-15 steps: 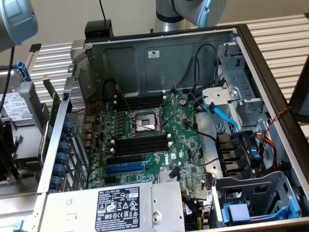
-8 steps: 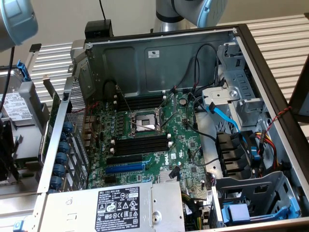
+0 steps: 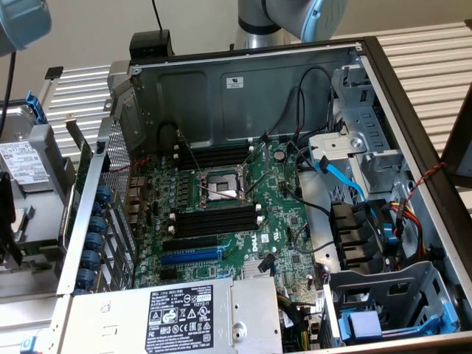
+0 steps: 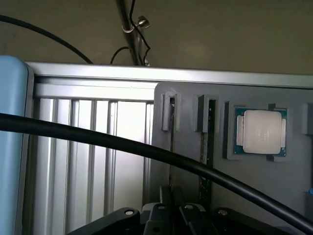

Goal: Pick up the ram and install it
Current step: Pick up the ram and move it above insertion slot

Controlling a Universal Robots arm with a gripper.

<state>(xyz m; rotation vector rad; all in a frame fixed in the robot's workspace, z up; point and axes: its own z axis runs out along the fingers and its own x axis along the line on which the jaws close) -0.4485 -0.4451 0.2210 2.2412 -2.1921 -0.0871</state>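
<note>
In the wrist view the ram (image 4: pixel 171 142) stands on its edge in a slot of a grey holder (image 4: pixel 188 161), seen as a thin green strip. My gripper (image 4: pixel 173 211) sits at the ram's near end, and its black fingers (image 4: pixel 157 214) are shut on the stick. A second green stick (image 4: pixel 207 147) stands in the neighbouring slot. In the exterior view the open computer case shows the motherboard (image 3: pixel 276 214) with long black slots (image 3: pixel 214 221) on either side of the processor socket (image 3: pixel 221 184). Part of my arm (image 3: pixel 295 15) is above the case's back wall.
A processor chip (image 4: pixel 263 131) lies in a recess of the same holder. A thick black cable (image 4: pixel 98 139) crosses in front of the wrist camera. Ribbed aluminium table (image 4: pixel 88 161) lies beside the holder. Inside the case are a power supply (image 3: pixel 184 317), drive cages (image 3: pixel 383 221) and loose cables.
</note>
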